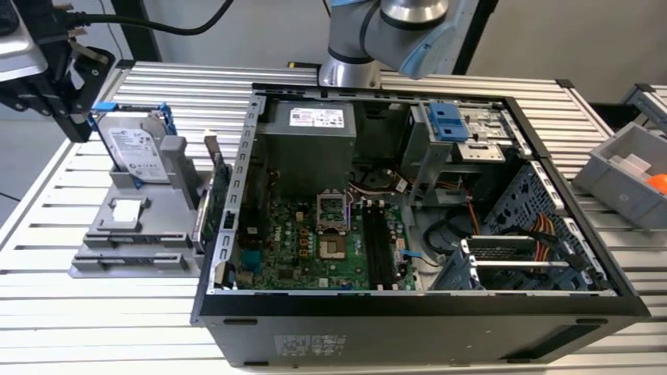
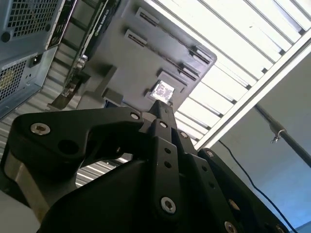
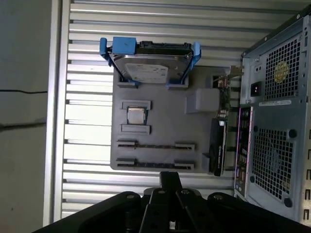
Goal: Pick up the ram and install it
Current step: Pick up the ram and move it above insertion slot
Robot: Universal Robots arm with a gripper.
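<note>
Gripper (image 3: pixel 170 178) jaws pinched together, holding nothing, off the tray (image 3: pixel 165 121) edge. Ram (image 3: pixel 155 165), seemingly the thin strip in the nearest slot, lies crosswise just ahead.

Ext. view overlooks case (image 1: pixel 417 336); wrist views share tray (image 3: pixel 170 121).

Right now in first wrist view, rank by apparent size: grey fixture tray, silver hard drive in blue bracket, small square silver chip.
Largest to smallest:
1. grey plastic fixture tray
2. silver hard drive in blue bracket
3. small square silver chip
Clear gaps, no ties.
</note>
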